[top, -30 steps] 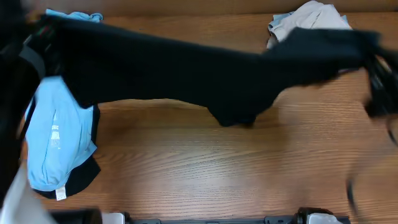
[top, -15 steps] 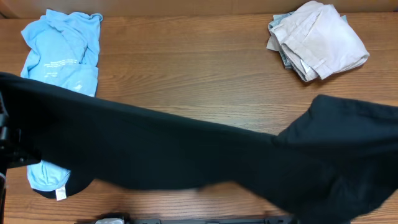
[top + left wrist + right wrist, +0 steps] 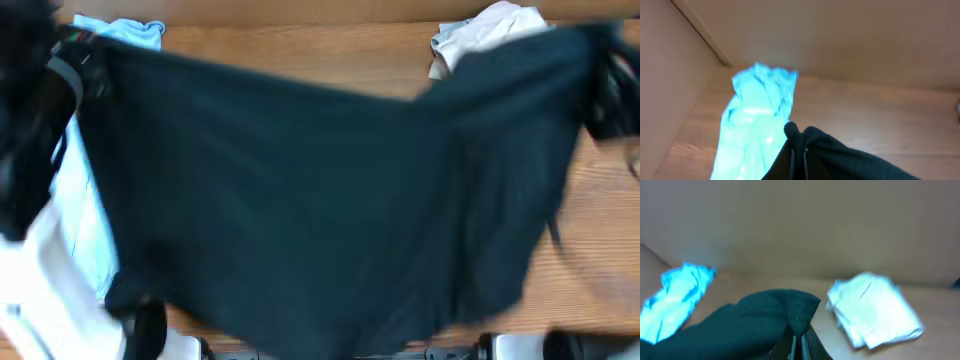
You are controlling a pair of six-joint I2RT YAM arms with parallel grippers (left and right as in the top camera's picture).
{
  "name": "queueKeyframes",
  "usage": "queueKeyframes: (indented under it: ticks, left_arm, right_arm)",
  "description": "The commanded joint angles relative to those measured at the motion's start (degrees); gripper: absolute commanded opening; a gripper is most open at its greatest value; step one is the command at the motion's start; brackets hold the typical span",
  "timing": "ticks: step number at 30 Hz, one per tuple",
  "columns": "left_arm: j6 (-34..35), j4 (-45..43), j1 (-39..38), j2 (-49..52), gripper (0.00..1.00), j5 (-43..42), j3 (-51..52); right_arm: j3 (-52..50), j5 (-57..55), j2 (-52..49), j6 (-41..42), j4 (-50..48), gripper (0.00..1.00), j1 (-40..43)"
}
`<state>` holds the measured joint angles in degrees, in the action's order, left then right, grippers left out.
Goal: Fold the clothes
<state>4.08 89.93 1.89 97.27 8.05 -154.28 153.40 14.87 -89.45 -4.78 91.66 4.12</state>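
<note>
The left claw (image 3: 798, 151) and the right claw (image 3: 799, 332) each pinch a top corner of the black garment (image 3: 320, 190). In the overhead view those corners sit at the upper left and upper right, so the cloth hangs stretched open, probably to shake it flat before it is laid on the tabletop (image 3: 600, 265). Half a second ago it sagged across the lower frame. Now it spans nearly everything, hiding most of the light blue tee (image 3: 757, 122) and the beige pile (image 3: 872, 311).

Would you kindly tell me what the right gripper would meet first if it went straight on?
Likely only the back wall: the right gripper, shut on the black garment, points between the blue tee and the beige pile; depth is unclear.
</note>
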Motion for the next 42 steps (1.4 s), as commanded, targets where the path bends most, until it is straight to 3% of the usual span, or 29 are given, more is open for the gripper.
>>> queueKeyframes:
  ticks: [1, 10, 17, 22, 30, 38, 42]
  left_arm:
    - [-1.36, -0.42, 0.33, 7.54, 0.04, 1.6, 0.15]
    - [-1.36, -8.31, 0.33, 28.09, 0.04, 1.55, 0.15]
    - [-1.33, -15.43, 0.28, 42.1, 0.04, 1.33, 0.15]
    - [-1.33, -13.64, 0.33, 46.36, 0.04, 1.36, 0.15]
    - [-1.31, -4.68, 0.61, 46.62, 0.04, 1.57, 0.15]
    - [-0.76, 6.88, 3.41, 46.66, 0.04, 3.3, 0.17]
    - [-0.2, 6.91, 5.33, 46.66, 0.04, -1.51, 0.87]
  right_arm:
    - [-0.44, 1.33, -10.43, -2.75, -0.09, 0.04, 0.44]
    - [-0.44, 1.97, -35.19, -2.99, -6.32, 0.04, -0.76]
    - [-0.44, 1.95, -48.06, -2.97, -12.76, 0.04, -2.97]
    - [-0.46, 1.92, -49.57, -2.25, -9.86, 0.04, -3.76]
    - [-0.92, 1.75, -49.81, 0.55, 5.46, 0.04, -3.74]
    - [-12.31, 1.44, -49.55, 6.16, 5.42, 0.04, -4.13]
    - [-15.54, -0.92, -48.92, 8.35, 5.42, 0.04, -4.17]
